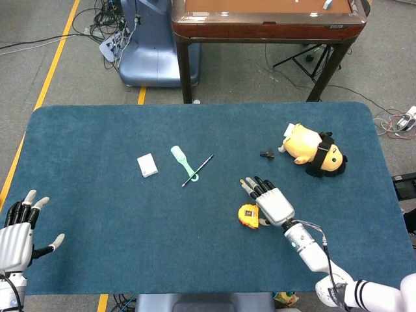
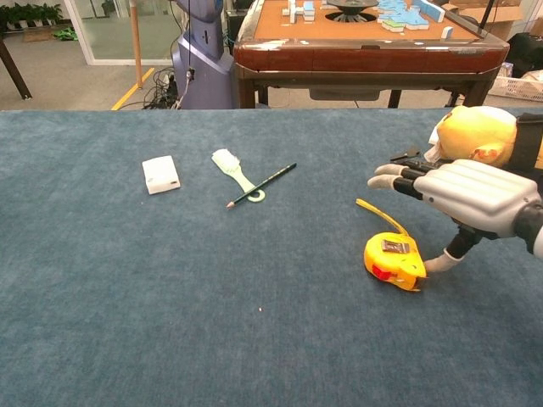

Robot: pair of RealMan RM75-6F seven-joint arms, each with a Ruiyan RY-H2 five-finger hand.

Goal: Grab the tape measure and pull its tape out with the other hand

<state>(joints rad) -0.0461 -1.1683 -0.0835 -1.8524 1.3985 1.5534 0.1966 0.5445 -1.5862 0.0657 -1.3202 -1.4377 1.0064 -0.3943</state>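
Chest view: right hand (image 2: 462,197) thumb touching tape measure (image 2: 393,259).

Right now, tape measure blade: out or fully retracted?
Fully retracted. A short yellow wrist strap extends from the tape measure across the table toward the far side, seen in the chest view. The right hand is beside the case, not gripping it.

Bright even indoor light, soft shadows, sharp focus, perhaps slight edge distortion
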